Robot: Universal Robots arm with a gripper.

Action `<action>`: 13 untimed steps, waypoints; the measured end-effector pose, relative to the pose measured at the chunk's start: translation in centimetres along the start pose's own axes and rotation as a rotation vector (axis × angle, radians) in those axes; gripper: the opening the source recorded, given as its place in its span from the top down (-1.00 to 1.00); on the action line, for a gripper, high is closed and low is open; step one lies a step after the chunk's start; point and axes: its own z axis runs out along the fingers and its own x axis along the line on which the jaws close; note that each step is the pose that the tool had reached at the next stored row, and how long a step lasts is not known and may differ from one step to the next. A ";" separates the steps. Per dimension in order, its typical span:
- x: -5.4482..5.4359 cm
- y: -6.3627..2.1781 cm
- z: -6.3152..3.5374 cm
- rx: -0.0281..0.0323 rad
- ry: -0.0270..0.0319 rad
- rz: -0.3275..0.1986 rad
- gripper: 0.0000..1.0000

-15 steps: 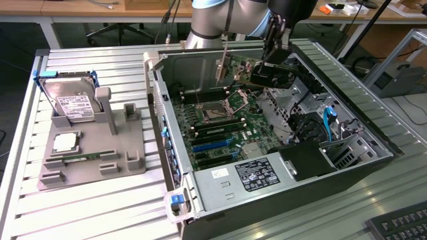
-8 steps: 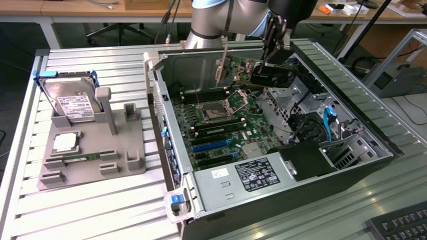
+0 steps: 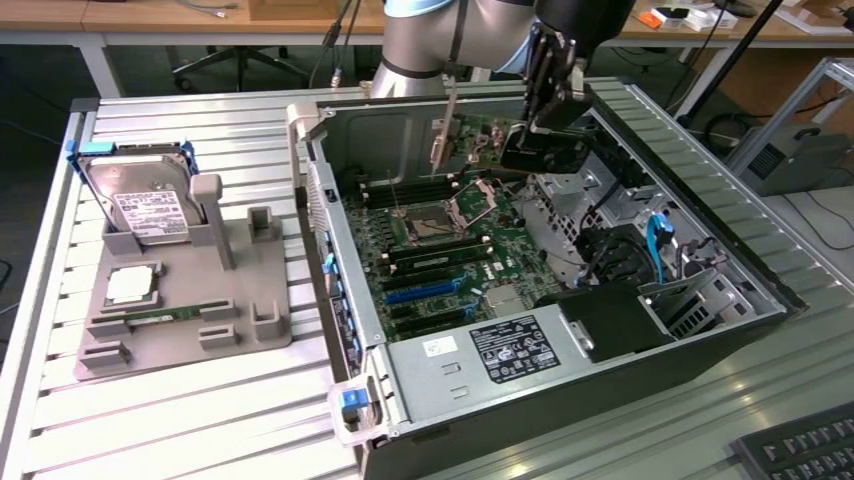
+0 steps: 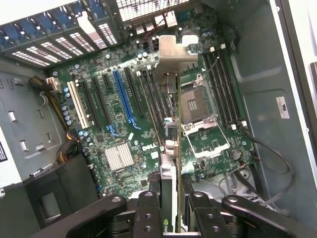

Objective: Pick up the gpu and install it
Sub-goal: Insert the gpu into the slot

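One grip confirmed: end effector (image 4: pixel 172 204) was clamped on the gpu (image 4: pixel 169 171), edge-down above the motherboard (image 4: pixel 143 148), long axis roughly parallel to the blue PCIe slot (image 4: pixel 124 99), offset beside it.

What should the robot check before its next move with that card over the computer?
1. Thin flat dark card with silver metal bracket gripped by the tool: ok.
2. Card over the open grey metal computer case: ok.
3. Card seated in the green motherboard: not ok, it hangs above.
4. Long blue slot empty: ok.
5. Card lined up with a slot: not ok.
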 end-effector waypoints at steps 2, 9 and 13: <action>0.0 0.00 0.00 -0.0003 0.0000 -0.012 0.47; 0.0 -0.01 0.01 -0.0016 -0.0001 -0.063 0.47; 0.0 0.00 0.01 -0.0021 -0.0002 -0.085 0.47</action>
